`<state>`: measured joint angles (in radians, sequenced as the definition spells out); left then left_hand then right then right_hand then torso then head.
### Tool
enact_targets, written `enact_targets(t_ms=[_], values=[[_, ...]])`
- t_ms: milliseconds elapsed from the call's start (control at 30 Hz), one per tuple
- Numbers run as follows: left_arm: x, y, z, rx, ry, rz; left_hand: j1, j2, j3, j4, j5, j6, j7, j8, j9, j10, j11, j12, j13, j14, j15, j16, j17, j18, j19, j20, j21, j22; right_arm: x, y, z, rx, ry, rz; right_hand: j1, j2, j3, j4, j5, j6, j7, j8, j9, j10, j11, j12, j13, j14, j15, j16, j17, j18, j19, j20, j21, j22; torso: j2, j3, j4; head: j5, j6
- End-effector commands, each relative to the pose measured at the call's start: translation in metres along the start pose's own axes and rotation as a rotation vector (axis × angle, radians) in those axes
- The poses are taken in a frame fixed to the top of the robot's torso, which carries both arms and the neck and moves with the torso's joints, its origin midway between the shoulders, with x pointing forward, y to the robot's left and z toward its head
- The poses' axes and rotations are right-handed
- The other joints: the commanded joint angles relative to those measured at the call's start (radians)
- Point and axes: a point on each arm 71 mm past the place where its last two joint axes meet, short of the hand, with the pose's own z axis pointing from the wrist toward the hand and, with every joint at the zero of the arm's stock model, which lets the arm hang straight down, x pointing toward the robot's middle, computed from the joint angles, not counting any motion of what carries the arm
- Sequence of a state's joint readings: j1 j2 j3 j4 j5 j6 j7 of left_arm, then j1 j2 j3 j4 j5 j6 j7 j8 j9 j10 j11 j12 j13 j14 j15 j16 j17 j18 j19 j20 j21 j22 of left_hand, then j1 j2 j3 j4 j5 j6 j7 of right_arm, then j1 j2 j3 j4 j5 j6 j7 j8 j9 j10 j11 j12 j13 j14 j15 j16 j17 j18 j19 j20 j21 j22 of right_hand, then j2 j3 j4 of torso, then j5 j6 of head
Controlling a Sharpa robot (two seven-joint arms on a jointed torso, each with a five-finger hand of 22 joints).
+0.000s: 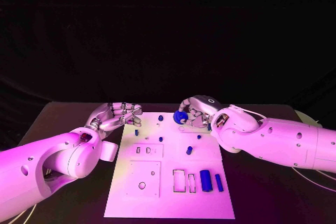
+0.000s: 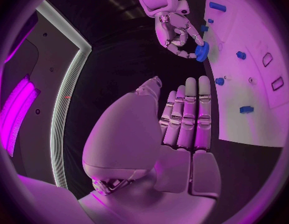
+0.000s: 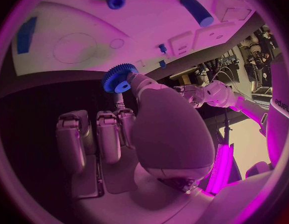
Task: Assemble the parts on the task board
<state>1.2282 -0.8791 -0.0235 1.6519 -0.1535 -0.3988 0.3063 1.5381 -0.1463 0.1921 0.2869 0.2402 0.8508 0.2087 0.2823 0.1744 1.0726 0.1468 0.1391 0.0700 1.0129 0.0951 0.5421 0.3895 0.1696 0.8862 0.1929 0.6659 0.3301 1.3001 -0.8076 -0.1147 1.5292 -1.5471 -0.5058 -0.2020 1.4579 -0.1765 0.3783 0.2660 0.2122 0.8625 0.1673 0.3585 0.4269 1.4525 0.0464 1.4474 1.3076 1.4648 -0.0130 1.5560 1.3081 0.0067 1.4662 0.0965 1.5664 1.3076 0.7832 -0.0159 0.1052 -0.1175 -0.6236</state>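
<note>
The white task board (image 1: 168, 199) lies in the middle of the black table. My right hand (image 1: 199, 112) hovers over the board's far right corner and pinches a blue toothed gear (image 1: 180, 118) between thumb and a finger. The gear (image 3: 118, 79) shows at the fingertips in the right wrist view, and the gear (image 2: 202, 51) also appears in the left wrist view. My left hand (image 1: 119, 114) is at the board's far left corner with its fingers held out straight and nothing in them. Small blue pegs (image 1: 160, 118) stand on the board's far half.
A blue cylinder (image 1: 189, 149) lies mid-board. A thick blue bar (image 1: 205, 180) and a thinner blue bar (image 1: 219, 182) lie near the board's right edge, beside rectangular slots (image 1: 179, 180). A square plate with holes (image 1: 143, 178) sits on the near left. Bare black table (image 1: 266, 195) flanks the board.
</note>
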Motion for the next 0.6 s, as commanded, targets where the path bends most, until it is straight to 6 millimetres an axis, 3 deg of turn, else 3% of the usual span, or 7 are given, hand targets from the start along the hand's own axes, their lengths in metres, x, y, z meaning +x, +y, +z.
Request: enact_targets(t_ms=[33,200,433,500,600], values=[[0.002,-0.002,0.001,0.011,0.017,-0.001,0.000,-0.008,0.007,0.001,-0.005,-0.005,0.003,0.000,-0.001,-0.001,0.005,-0.005,0.001,-0.004,-0.001,0.003,0.002,0.010,-0.007,0.000,0.006,0.001,0.002,0.017,0.006,-0.063,-0.024,-0.045,-0.009,-0.001,0.006,-0.001,-0.003,0.077,-0.045,0.013,0.000,0.004,-0.003,0.002,0.126,0.097,-0.009,0.004,0.221,-0.007,0.105,-0.007,0.004,0.263,0.001,-0.0014,0.0027,0.001,-0.001],[0.002,-0.002,0.001,0.011,0.016,-0.002,0.000,-0.008,0.007,0.001,-0.005,-0.005,0.003,0.000,-0.001,-0.001,0.005,-0.005,0.001,-0.004,-0.001,0.003,0.002,0.010,-0.007,0.000,0.006,0.001,0.010,0.033,0.017,-0.089,-0.001,-0.049,-0.013,-0.003,0.008,0.000,-0.006,0.076,-0.045,0.011,0.000,0.002,-0.003,0.000,0.124,0.097,-0.009,0.004,0.220,-0.007,0.105,-0.007,0.004,0.263,0.000,-0.0043,0.0066,0.001,-0.003],[0.002,-0.002,0.000,0.012,0.014,-0.002,0.000,-0.008,0.007,0.001,-0.005,-0.005,0.003,0.000,-0.001,-0.001,0.005,-0.005,0.001,-0.004,-0.001,0.003,0.002,0.010,-0.007,0.000,0.006,0.001,0.025,0.046,0.030,-0.104,0.037,-0.054,-0.017,-0.004,0.011,0.001,-0.007,0.073,-0.044,0.008,-0.001,0.001,-0.002,-0.002,0.123,0.097,-0.009,0.003,0.218,-0.007,0.105,-0.007,0.004,0.263,0.003,-0.0045,0.0053,0.009,-0.004],[0.002,-0.002,0.000,0.013,0.014,-0.002,0.000,-0.008,0.007,0.001,-0.005,-0.005,0.003,0.000,-0.001,-0.001,0.005,-0.005,0.001,-0.004,-0.001,0.003,0.002,0.010,-0.007,0.000,0.006,0.001,0.030,0.049,0.034,-0.105,0.049,-0.055,-0.017,-0.004,0.011,0.001,-0.007,0.073,-0.044,0.008,-0.001,0.001,-0.002,-0.002,0.123,0.097,-0.009,0.003,0.218,-0.007,0.105,-0.007,0.004,0.263,0.003,-0.0031,0.0039,0.012,-0.006],[0.001,-0.002,0.000,0.013,0.013,-0.002,0.000,-0.008,0.007,0.001,-0.005,-0.005,0.003,0.000,-0.001,-0.001,0.005,-0.005,0.001,-0.004,-0.001,0.003,0.002,0.010,-0.007,0.000,0.006,0.001,0.036,0.051,0.038,-0.102,0.067,-0.059,-0.020,-0.005,0.013,0.002,-0.007,0.072,-0.043,0.006,-0.002,0.001,-0.002,-0.001,0.123,0.097,-0.009,0.003,0.218,-0.007,0.105,-0.007,0.004,0.263,0.004,-0.0043,0.0043,0.013,-0.007]])
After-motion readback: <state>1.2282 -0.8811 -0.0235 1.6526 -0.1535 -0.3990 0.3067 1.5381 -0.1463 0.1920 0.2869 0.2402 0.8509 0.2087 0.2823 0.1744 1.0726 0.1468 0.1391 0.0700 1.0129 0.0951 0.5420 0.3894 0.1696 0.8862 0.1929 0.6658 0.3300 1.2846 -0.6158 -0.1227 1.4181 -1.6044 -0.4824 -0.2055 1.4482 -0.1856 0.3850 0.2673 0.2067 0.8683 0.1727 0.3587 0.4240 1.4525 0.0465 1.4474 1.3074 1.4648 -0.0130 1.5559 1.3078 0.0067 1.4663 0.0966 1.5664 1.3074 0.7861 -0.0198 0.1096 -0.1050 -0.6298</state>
